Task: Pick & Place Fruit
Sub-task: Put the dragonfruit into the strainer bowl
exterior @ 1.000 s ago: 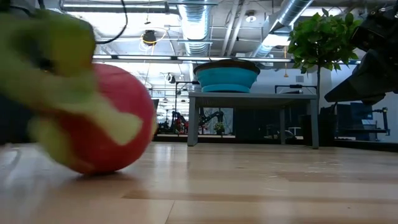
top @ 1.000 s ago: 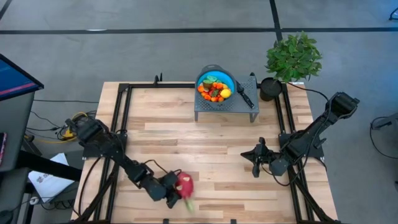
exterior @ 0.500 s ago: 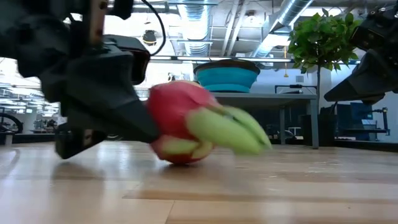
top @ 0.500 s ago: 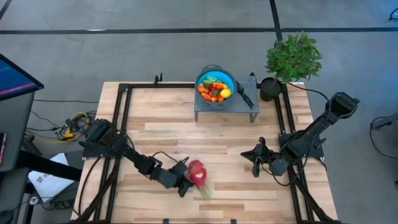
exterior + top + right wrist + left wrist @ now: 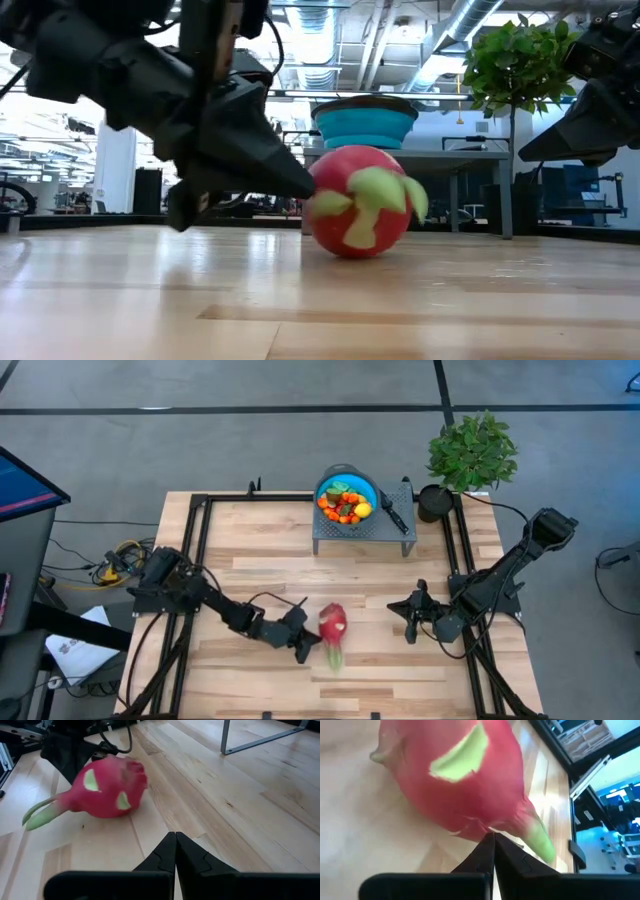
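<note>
Since a second ago the dragon fruit [image 5: 332,625] sits farther right and farther from the near edge, and the left gripper [image 5: 306,643] has followed it toward the middle of the table [image 5: 420,560].

From above, the left gripper's jaws are together, their tip against the fruit's left side, nothing held. The left arm lies low and stretched out from the table's left edge. The fruit's green tips point toward the near edge. The right gripper [image 5: 411,622] waits at the right side, jaws together, well apart from the fruit. The remaining fruit [image 5: 346,504] fills a blue bowl [image 5: 366,487] on a grey stand [image 5: 385,530] at the far edge, beside a knife [image 5: 390,508] and a potted plant [image 5: 472,452].

At table height, the left gripper [image 5: 300,185] slants down from the left, its closed tip touching the dragon fruit [image 5: 357,200], which rests on the wood.

In the left wrist view, the closed fingers [image 5: 481,857] meet in a point against the skin of the dragon fruit [image 5: 455,775].

In the right wrist view, the right fingers [image 5: 186,852] are shut, and the dragon fruit [image 5: 107,787] lies well ahead of them with the left gripper [image 5: 75,757] behind it.
</note>
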You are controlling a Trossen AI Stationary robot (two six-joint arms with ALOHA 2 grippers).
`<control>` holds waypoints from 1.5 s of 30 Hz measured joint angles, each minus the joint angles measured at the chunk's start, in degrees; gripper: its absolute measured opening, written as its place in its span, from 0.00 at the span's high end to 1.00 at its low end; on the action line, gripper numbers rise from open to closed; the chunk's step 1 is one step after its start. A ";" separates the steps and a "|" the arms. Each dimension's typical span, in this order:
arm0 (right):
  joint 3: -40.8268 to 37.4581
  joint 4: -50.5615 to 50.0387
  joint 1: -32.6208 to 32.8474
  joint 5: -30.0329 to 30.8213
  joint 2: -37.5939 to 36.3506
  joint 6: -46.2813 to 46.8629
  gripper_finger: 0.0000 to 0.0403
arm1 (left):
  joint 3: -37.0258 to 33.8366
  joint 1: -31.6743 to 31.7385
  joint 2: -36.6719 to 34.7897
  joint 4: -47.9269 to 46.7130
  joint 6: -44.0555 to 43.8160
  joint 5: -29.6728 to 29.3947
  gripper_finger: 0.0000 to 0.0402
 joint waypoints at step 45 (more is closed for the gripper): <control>0.00 0.66 0.00 0.04 0.02 0.07 1.00 | -0.13 6.34 -15.39 -4.85 15.82 1.37 1.00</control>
